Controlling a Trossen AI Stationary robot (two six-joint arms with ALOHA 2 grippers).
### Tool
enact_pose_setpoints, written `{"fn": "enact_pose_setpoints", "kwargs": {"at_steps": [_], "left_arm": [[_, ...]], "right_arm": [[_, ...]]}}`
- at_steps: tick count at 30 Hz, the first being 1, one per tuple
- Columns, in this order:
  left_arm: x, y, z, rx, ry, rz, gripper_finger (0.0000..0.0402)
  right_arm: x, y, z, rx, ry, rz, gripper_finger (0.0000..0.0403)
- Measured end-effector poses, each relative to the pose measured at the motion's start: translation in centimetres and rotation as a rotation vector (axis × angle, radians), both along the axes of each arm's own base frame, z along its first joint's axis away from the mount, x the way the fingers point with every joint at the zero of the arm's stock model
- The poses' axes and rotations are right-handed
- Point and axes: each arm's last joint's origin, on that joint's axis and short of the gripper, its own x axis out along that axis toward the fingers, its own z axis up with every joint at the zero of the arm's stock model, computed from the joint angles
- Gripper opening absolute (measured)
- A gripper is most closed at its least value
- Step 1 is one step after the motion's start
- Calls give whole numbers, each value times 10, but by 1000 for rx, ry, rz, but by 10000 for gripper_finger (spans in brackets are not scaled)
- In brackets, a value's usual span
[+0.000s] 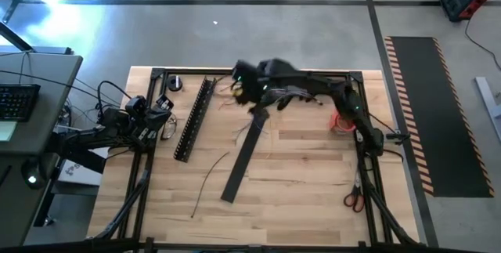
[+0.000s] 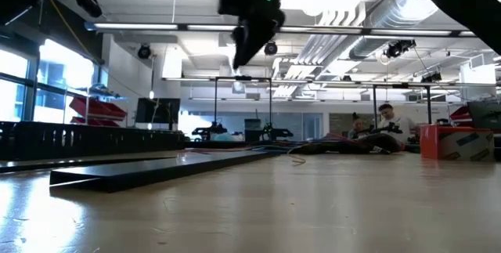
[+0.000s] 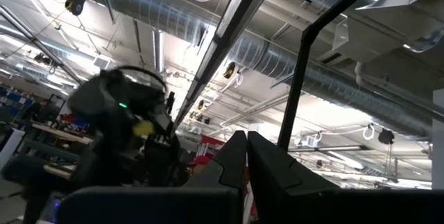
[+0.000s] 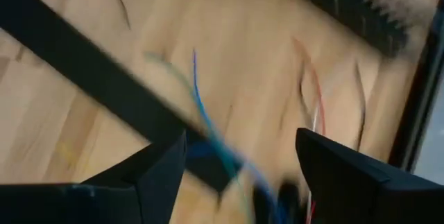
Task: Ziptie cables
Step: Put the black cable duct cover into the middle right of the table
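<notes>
Cables (image 4: 208, 123) smeared, ends hidden | right end effector (image 4: 239, 175) spread (above strip (image 4: 104, 92)) | left end effector (image 3: 246, 156) pressed together

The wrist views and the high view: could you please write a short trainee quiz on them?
1. True or false: the left end effector is open.
2. The right end effector is above which things? A) scissors and a keyboard; B) the strip and a blue cable; C) a cup.
3. Fill in: the scissors lie on the ___ arm's side of the table.
Key: 1 false, its fingers meet; 2 B; 3 right.
</notes>
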Motion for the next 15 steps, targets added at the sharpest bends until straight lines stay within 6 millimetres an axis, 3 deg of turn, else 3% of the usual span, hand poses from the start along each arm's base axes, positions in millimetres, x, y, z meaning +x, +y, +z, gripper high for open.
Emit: {"fn": "enact_pose_setpoints", "kwargs": {"at_steps": [4,10,13,15], "left_arm": [[0,0,-1,-1,8,0,0],[1,0,-1,-1,10,1,0],[1,0,-1,17,11,15,0],[1,0,-1,30,16,26,0]], "right_arm": [[-17,-4,21,29,-6,-42,232],[-20,6,20,149,23,-31,215],[-20,13,8,215,39,-24,211],[-20,18,-15,230,63,-34,209]]}}
